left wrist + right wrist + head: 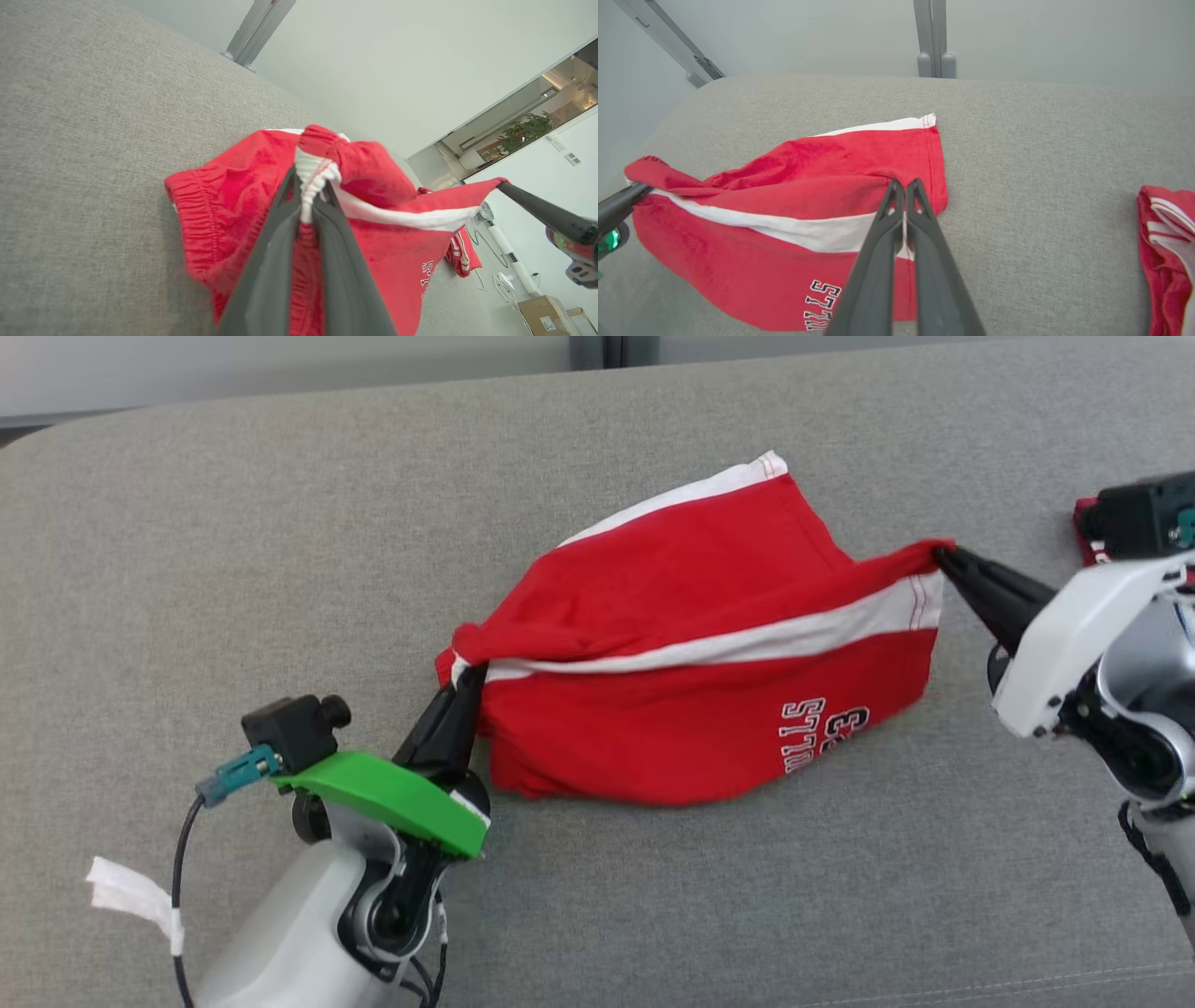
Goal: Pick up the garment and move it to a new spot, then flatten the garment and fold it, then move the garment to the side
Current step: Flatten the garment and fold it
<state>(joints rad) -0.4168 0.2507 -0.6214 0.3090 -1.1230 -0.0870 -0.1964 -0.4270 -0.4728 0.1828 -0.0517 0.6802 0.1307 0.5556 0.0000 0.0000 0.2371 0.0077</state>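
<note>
- Tool on the left arm (464,686) is clenched on a bunched white-and-red corner of the garment (691,616), its dark fingers (280,261) pinching the cloth between them.
- Tool on the right arm (941,556) is likewise clamped tight, gripping the opposite corner at the red edge just above the white stripe.
- Between the two tools the garment, red shorts with a white stripe and black-and-white lettering, is stretched across the middle of the grey counter (280,523).
- Its upper edge is taut and raised, while its lower part sags onto the fabric surface.
- From the left wrist, a gathered elastic band shows on the side of the shorts beside the left tool.
- A second red-and-white cloth (1164,242) lies on the counter to the right, apart from the garment.
- A green cover (383,793) sits on the left wrist, with a black cable and a white tag (131,896) beside it.
</note>
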